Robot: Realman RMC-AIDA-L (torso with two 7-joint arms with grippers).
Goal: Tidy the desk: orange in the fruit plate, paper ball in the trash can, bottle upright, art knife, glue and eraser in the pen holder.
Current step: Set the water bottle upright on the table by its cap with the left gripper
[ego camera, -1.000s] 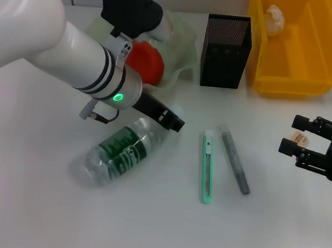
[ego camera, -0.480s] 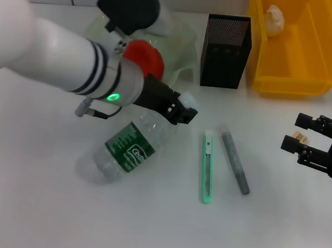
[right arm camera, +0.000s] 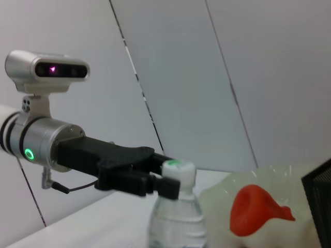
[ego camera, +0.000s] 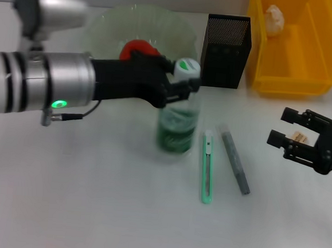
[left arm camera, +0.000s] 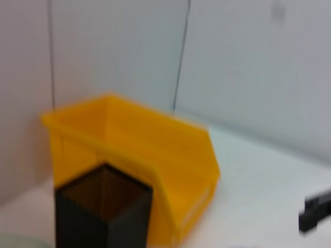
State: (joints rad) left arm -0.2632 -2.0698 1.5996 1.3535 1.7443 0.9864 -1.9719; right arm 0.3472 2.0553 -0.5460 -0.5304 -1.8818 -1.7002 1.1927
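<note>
1. You are on the bottle step: the left gripper [ego camera: 180, 85] has its jaws clenched on the neck of the clear plastic water bottle with the green label [ego camera: 178, 124], just under its white cap. The bottle is being brought upright over the white tabletop [ego camera: 91, 198], just in front of the black mesh pen holder [ego camera: 226, 51].
2. Next, judge that the base sits flat, then release and lift clear without tipping the light, smooth bottle.
3. The right gripper [ego camera: 291, 138] hovers with jaws released over a small tan eraser [ego camera: 298, 137].
4. The slim green art knife [ego camera: 208, 167] and grey glue stick [ego camera: 235, 160] lie flat beside the bottle.
5. The orange fruit [ego camera: 138, 48] rests in the translucent green plate [ego camera: 110, 25]; the crumpled paper ball [ego camera: 273, 17] is in the yellow plastic bin [ego camera: 315, 61].
</note>
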